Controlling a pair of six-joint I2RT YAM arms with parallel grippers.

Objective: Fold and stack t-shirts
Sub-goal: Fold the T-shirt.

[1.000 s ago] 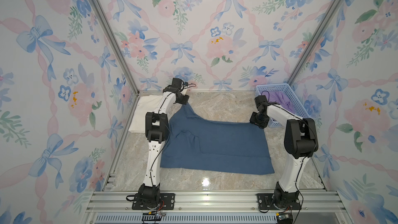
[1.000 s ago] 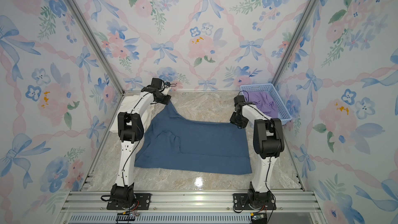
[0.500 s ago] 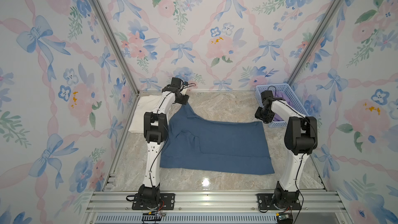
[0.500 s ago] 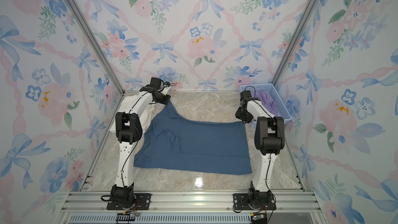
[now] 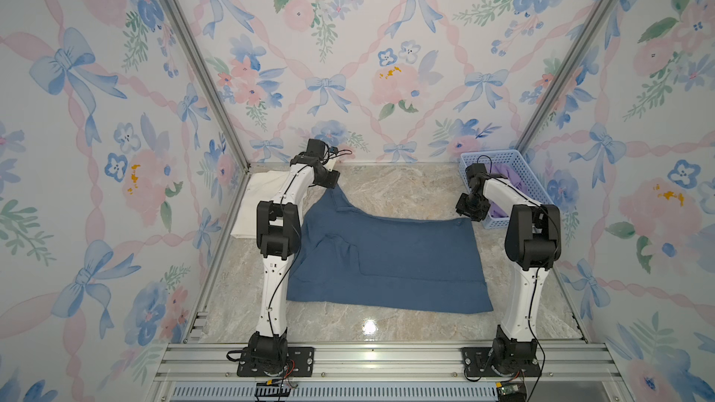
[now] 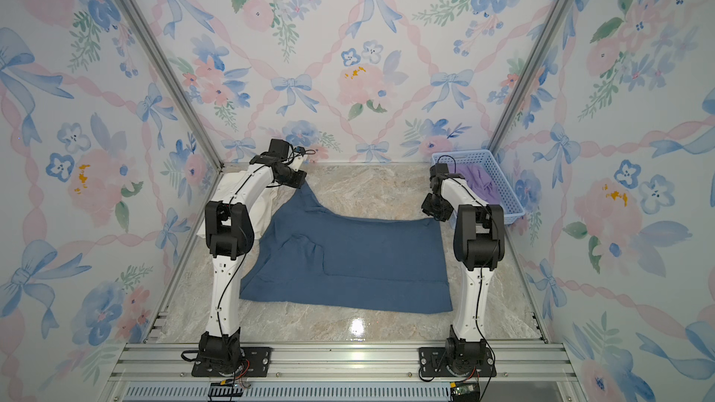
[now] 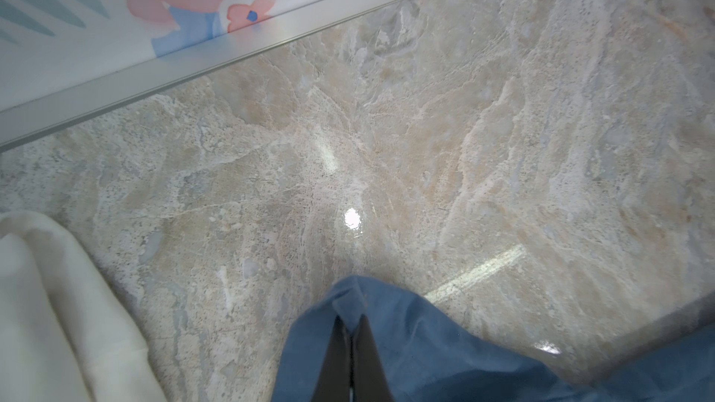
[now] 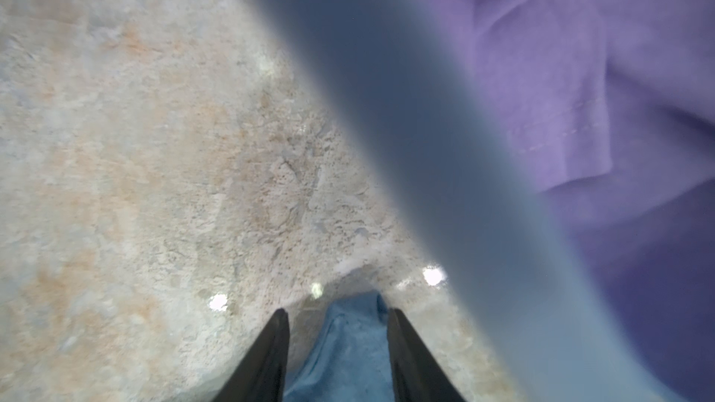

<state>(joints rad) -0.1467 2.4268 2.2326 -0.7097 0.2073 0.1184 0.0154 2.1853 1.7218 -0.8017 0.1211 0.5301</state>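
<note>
You're flattening the blue t-shirt (image 5: pixel 387 261): your left gripper (image 7: pixel 350 320) clamps its far-left corner. Your right gripper (image 8: pixel 337 313), jaws apart, straddles the far-right corner; close it next.

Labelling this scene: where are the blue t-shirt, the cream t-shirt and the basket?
blue t-shirt (image 5: pixel 406 261), in a top view, body centre
cream t-shirt (image 5: pixel 265 187), in a top view, outer part
basket (image 5: pixel 503 155), in a top view, far wall

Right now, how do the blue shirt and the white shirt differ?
The blue shirt lies spread across the middle of the table; the white shirt sits compact at its left edge. The left gripper pinches a corner of the blue shirt; nothing holds the white shirt. Both are plain cloth.
</note>
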